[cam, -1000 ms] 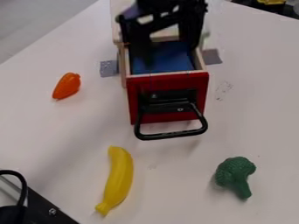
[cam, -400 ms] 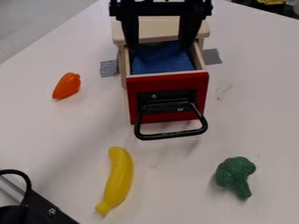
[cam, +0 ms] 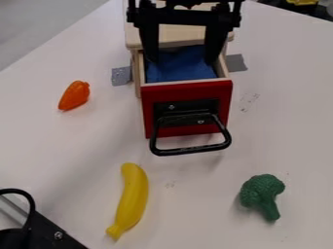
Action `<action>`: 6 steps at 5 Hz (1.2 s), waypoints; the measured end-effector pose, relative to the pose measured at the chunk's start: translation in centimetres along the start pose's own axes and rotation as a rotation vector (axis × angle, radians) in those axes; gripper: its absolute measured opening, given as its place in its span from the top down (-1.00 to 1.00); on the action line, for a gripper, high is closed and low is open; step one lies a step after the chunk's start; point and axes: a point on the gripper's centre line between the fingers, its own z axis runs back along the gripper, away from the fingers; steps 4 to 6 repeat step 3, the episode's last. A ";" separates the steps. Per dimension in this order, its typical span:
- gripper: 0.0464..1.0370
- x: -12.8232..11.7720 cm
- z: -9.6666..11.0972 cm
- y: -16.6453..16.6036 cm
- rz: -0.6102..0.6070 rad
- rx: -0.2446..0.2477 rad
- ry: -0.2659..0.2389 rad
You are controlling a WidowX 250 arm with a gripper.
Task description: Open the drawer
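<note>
The pale tabletop (cam: 71, 160) extends beneath the gripper (cam: 181, 61) and well out on either side. The wooden cabinet (cam: 182, 36) stands under and behind the fingertips, and its drawer (cam: 189, 91) is pulled out, open side up. The gripper hangs over the drawer's inner part, with the red front on the camera side of the fingertips. The fingers are spread wide, one toward each side wall, with nothing held between them; contact with the drawer cannot be determined.

Surfaces, by size: the tabletop is smooth, with faint smudges. The cabinet is light wood with rounded top corners. The drawer has thin, light wooden walls and a flat, squared red front. Its interior carries a blue lining (cam: 175, 73), uneven and creased, material undetermined. The gripper is matte black, its fingers long and tapering. The front bears a black looped handle (cam: 190, 151) with rounded corners.

Loose items, as the camera sees them: a curved yellow banana (cam: 133, 194), smooth, lies well forward of the gripper and somewhat left. A green broccoli (cam: 261, 192), bumpy-headed with a plain stem, lies well forward and right. A glossy orange tapered piece (cam: 74, 96) lies left and slightly forward. Flat grey tape (cam: 236, 62) is stuck down right of the fingertips.
</note>
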 end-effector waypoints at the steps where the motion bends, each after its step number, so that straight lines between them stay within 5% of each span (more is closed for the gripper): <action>1: -0.93 0.0 0.0 0.0 -0.003 0.001 0.003; 6: -0.93 0.0 0.0 0.0 -0.004 -0.001 0.004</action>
